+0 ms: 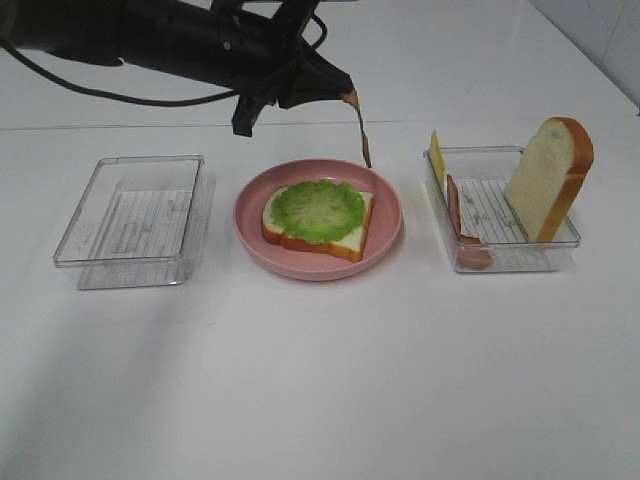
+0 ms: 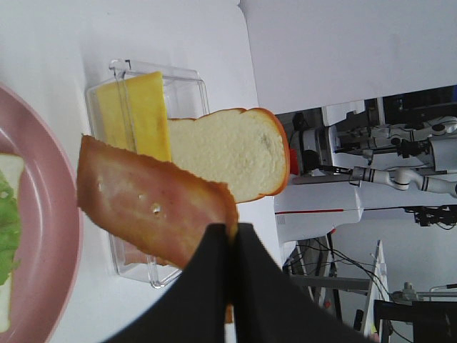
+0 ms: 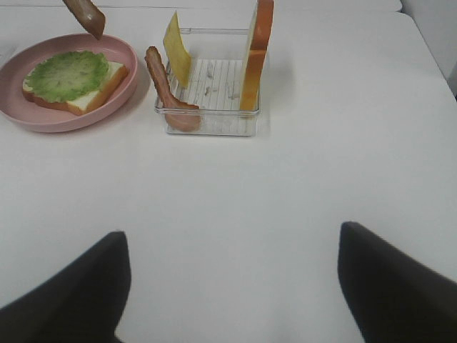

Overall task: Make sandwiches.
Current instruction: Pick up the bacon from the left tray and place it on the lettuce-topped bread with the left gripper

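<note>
The sandwiches [image 1: 318, 215] sit mid-bench as a part-built stack: a bread slice [image 1: 352, 240] lies flat on the pink plate [image 1: 392, 222] with the lettuce [image 1: 318, 205] spread on top. My left arm [image 1: 180, 40] comes in from the far left, stretched low and nearly level across the bench [image 1: 320, 380], its wrist ending above the plate's far right edge. The left tool [image 1: 348, 97] is pinched fully closed on the top end of a bacon strip [image 1: 363, 135]. The strip hangs long axis almost straight up and down, its free end pointing down at the plate's far rim. I can't tell whether that tip touches the rim. From my left wrist view the strip's broad face is toward the camera.

My right tool [image 3: 232, 286] hovers over bare bench, fingers spread wide with nothing between them. In the right tray [image 1: 500, 262], a cheese square [image 1: 437, 155] stands on edge, a second bacon strip [image 1: 455, 208] leans on the wall nearest the plate, and a second bread slice [image 1: 545, 180] stands upright.
</note>
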Robot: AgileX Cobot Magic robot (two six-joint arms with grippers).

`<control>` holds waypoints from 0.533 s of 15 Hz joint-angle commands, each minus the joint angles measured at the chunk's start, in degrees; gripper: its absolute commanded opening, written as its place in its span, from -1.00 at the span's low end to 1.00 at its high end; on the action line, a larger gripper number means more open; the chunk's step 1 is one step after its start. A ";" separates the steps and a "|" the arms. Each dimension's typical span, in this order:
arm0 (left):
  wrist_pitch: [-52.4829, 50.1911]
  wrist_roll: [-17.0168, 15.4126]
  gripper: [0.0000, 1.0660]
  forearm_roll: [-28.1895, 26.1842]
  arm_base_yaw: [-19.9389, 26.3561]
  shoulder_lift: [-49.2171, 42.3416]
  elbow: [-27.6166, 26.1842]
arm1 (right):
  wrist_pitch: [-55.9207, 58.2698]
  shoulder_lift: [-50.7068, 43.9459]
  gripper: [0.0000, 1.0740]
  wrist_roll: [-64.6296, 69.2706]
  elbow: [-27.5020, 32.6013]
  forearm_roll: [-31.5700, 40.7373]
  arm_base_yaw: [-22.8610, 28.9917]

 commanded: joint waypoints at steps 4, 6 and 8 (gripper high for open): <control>1.26 4.98 -1.00 -6.88 -1.83 6.36 -0.11 | -0.74 -0.52 0.42 0.06 0.11 -0.17 -0.34; 1.66 4.98 -1.00 -4.30 -1.38 7.39 -0.11 | -0.74 -0.52 0.42 0.06 0.11 -0.17 -0.34; 1.55 4.98 -1.00 1.20 -0.57 7.33 -0.11 | -0.74 -0.52 0.42 0.06 0.11 -0.17 -0.34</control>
